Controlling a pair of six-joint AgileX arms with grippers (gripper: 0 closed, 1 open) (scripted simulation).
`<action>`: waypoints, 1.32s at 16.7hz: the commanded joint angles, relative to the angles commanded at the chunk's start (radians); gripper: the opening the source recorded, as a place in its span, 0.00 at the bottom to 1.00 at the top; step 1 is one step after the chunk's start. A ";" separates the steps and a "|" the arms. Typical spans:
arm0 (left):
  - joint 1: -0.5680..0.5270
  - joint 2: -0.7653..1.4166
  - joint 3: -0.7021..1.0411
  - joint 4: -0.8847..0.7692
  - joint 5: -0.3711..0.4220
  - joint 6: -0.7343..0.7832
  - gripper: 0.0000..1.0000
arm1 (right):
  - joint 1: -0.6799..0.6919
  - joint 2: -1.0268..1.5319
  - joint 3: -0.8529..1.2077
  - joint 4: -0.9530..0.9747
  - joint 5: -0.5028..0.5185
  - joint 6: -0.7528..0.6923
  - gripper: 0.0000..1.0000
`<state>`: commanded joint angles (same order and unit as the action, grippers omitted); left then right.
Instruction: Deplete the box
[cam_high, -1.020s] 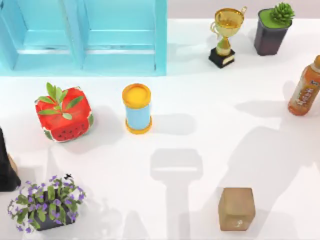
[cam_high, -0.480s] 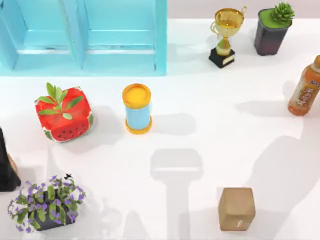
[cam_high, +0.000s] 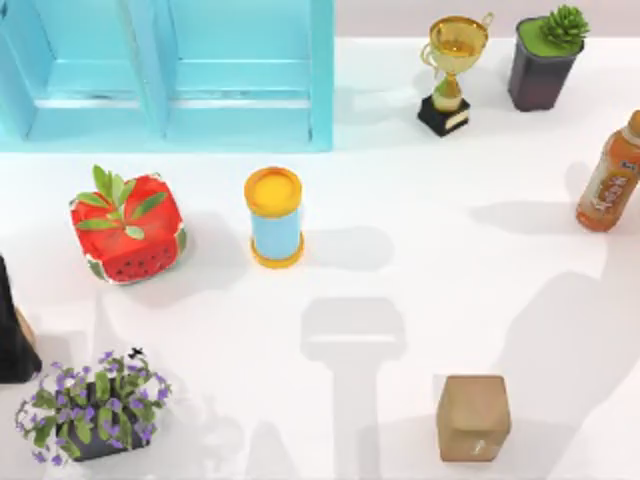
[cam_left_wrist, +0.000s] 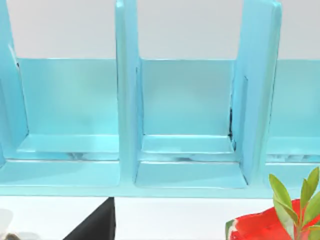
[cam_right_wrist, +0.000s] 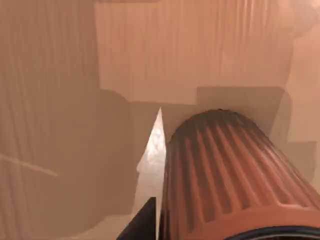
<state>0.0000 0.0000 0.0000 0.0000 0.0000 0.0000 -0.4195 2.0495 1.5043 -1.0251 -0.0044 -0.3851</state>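
Ribbed cylinder lying inside the cardboard box

Shelf (cam_high: 165, 75) fills the table's (cam_high: 450, 290) far-left corner; can (cam_high: 274, 215) stands mid-table, open room around it; in the right wrist view a ribbed cylinder (cam_right_wrist: 225, 170) lies against the box (cam_right_wrist: 50, 100) wall, probably light and stiff, best pinched across its ribs; right gripper's state: cannot tell.

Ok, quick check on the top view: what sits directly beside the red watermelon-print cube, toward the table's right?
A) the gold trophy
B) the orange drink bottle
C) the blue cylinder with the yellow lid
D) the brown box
C: the blue cylinder with the yellow lid stands upright just right of the watermelon-print cube, apart from it; the other three sit much farther right.
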 joint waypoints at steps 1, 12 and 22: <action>0.000 0.000 0.000 0.000 0.000 0.000 1.00 | 0.000 0.000 0.000 0.000 0.000 0.000 0.47; 0.000 0.000 0.000 0.000 0.000 0.000 1.00 | 0.000 0.000 0.000 0.000 0.000 0.000 0.00; 0.000 0.000 0.000 0.000 0.000 0.000 1.00 | -0.023 -0.049 0.113 -0.131 -0.016 0.025 0.00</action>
<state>0.0000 0.0000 0.0000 0.0000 0.0000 0.0000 -0.4424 2.0003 1.6170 -1.1558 -0.0199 -0.3606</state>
